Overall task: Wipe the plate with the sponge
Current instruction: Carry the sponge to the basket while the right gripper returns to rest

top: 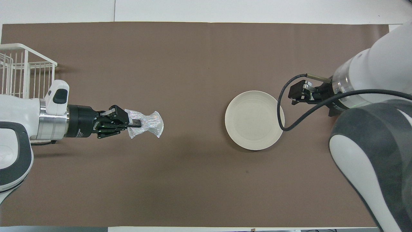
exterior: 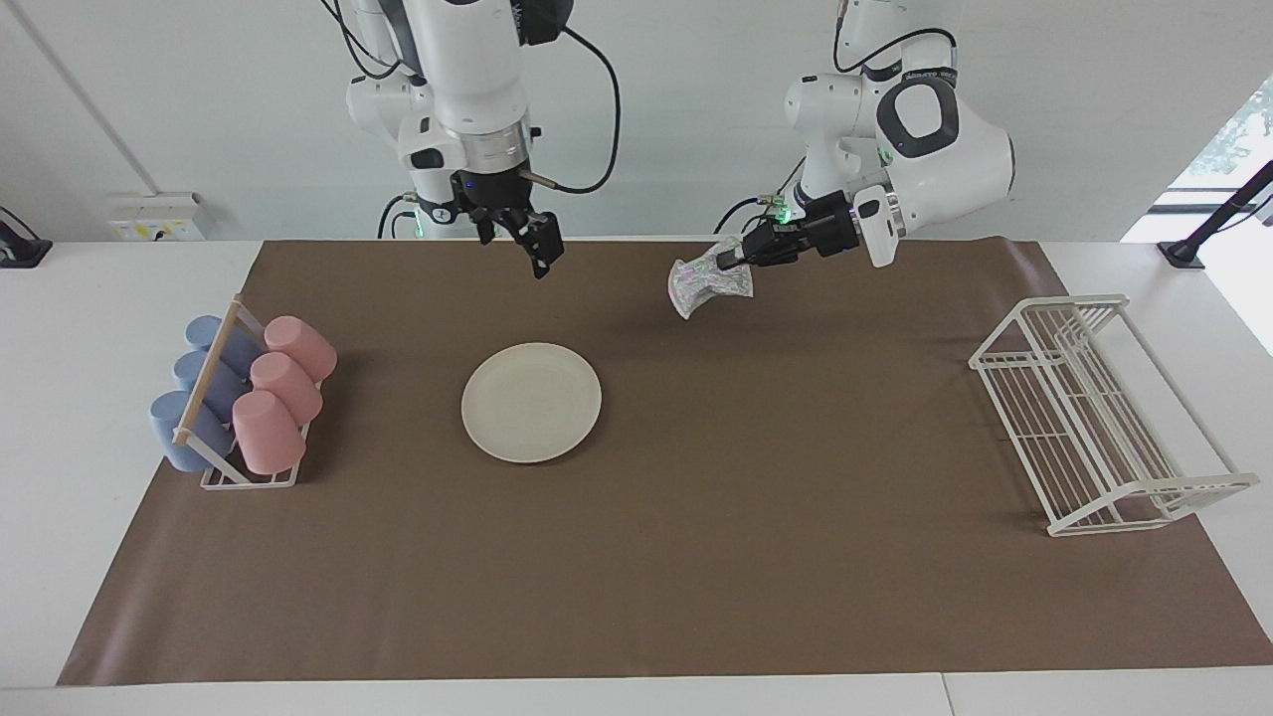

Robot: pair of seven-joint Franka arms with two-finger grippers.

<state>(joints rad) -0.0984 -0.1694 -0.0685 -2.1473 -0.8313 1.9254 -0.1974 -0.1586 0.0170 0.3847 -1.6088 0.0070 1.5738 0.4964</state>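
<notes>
While the plate (exterior: 531, 402) lies flat on the brown mat (exterior: 696, 557), a little toward the right arm's end of the table, nothing rests on it and nothing touches it. The sponge (exterior: 708, 284) is up in the air, clear of the mat, pinched at one edge by the left gripper (exterior: 734, 261); its crumpled silver mesh fans out past the fingertips. In the overhead view the sponge (top: 145, 123) hangs over bare mat, well apart from the plate (top: 254, 120) and toward the left arm's end. The left gripper (top: 136, 122) is clenched on it, its arm reaching in level from its own side.

The right gripper (exterior: 535, 249) hangs over the mat about midway between the robots' edge and the far edge, released and holding nothing, its fingers spread and pointing down. From above, the right gripper (top: 297, 95) sits just beside the plate's rim, on the side toward the cup rack.

The cup rack (exterior: 244, 438) stands at the right arm's end of the mat with pink cups (exterior: 283, 383) and blue cups (exterior: 194, 398) lying in it. A white wire rack (exterior: 1094, 413) stands at the left arm's end.
</notes>
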